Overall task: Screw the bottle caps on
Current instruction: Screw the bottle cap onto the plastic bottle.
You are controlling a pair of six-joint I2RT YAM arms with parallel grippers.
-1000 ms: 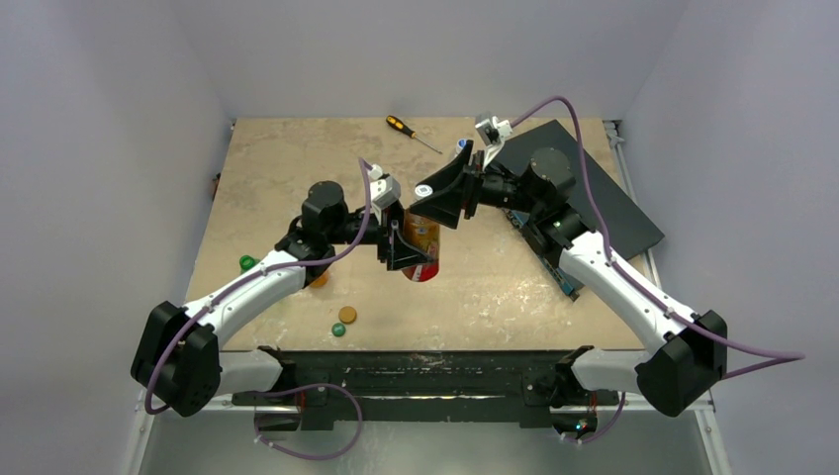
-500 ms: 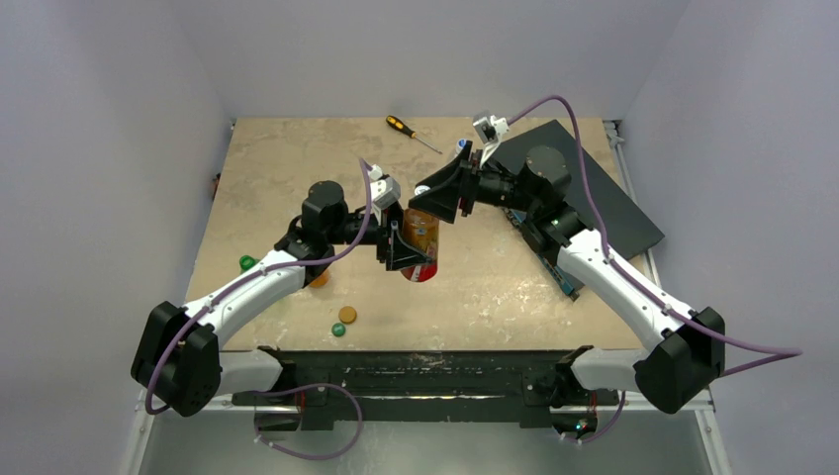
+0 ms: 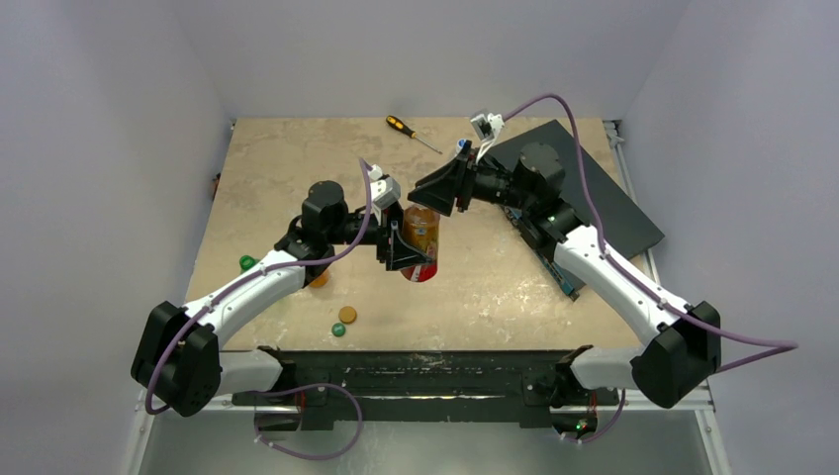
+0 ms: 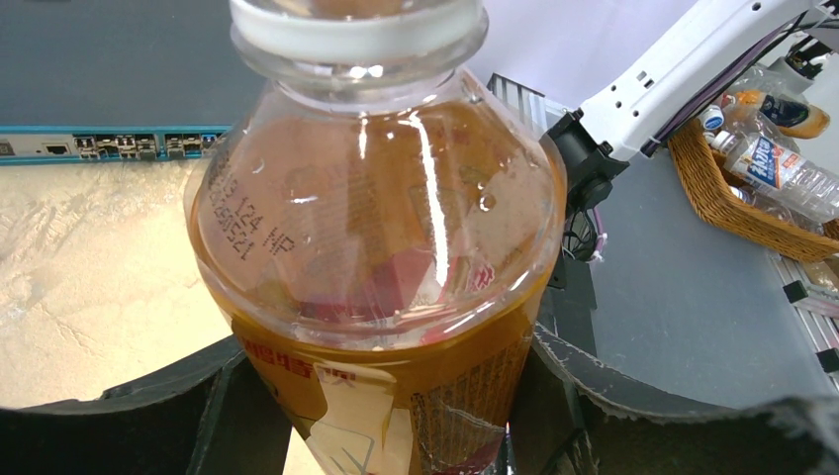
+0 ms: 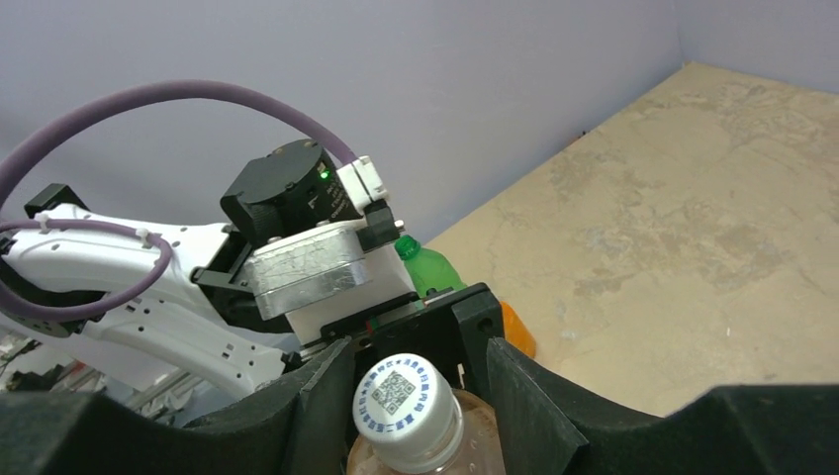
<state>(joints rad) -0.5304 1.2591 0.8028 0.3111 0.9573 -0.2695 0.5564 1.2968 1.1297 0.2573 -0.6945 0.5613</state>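
Clamps the amber bottle [image 3: 422,230] in the left tool [image 4: 396,421], with both fingers [image 4: 129,421] pressed against the labelled lower body. Holds it upright near the middle of the worktop [image 3: 287,168]; cannot tell whether the base touches the surface. Shows amber liquid up to the shoulder and a white cap [image 5: 404,396] seated on the neck, printed code facing up.

Sets the right tool [image 5: 414,364] over the bottle top from the far right, with one finger on each side of the white cap, close in. Cannot tell whether those fingers squeeze the cap or merely flank it; appears to show a thin gap on one side in the right wrist view.

Finds two loose caps on the near left of the worktop: an orange cap [image 3: 346,315] and a dark green cap [image 3: 338,330] just beside each other, nearer the bases. Reveals part of a green bottle [image 5: 427,269] behind the left wrist in the right wrist view. Places the screwdriver [image 3: 411,131] near the far edge and a black mat [image 3: 613,198] at the far right, under the right arm.
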